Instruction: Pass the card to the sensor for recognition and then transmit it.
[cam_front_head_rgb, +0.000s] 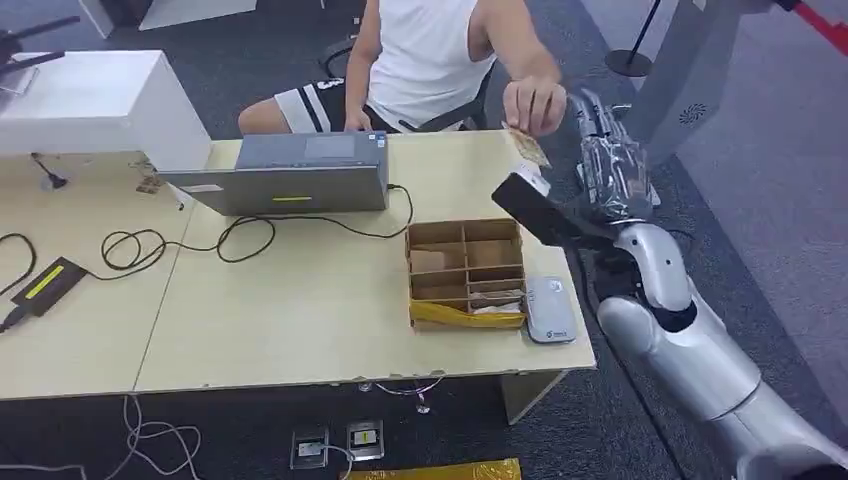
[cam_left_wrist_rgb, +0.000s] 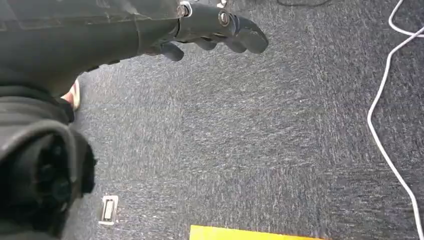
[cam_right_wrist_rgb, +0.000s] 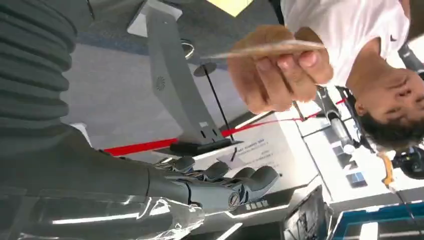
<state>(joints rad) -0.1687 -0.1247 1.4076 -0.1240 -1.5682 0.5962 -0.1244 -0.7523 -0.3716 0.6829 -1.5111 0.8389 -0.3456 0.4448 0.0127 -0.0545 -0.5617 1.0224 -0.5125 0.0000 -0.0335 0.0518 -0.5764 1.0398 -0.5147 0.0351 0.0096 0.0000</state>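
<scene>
Down by the floor, nearest, the left hand (cam_left_wrist_rgb: 215, 30) hangs over grey carpet with fingers stretched out and nothing in them. A white cable (cam_left_wrist_rgb: 385, 120) and a yellow sheet edge (cam_left_wrist_rgb: 250, 232) lie on the carpet.

On the table (cam_front_head_rgb: 300, 320), near edge, sits a cardboard box (cam_front_head_rgb: 466, 272) with compartments, and the white sensor (cam_front_head_rgb: 549, 309) lies just beside it, on the robot's right.

Further, at the far right corner of the table, the right hand (cam_front_head_rgb: 610, 160) is raised, fingers stretched out and apart, holding nothing. The card (cam_front_head_rgb: 527, 148) is now pinched in a person's hand (cam_front_head_rgb: 533, 100), just beside the robot fingers; I cannot tell if it touches them.

Card looks thin, light, fairly stiff, prob. smooth and slippery, so I judge it should be pinched on both flat faces near one edge, w/ the rest left free for the other side to take.

Head view gives the layout: table, box, sensor, laptop (cam_front_head_rgb: 300, 170). Right wrist view shows what that one hides: the card (cam_right_wrist_rgb: 265, 48) edge-on, very thin, and a clear gap between it and the robot's right hand (cam_right_wrist_rgb: 220, 185).
</scene>
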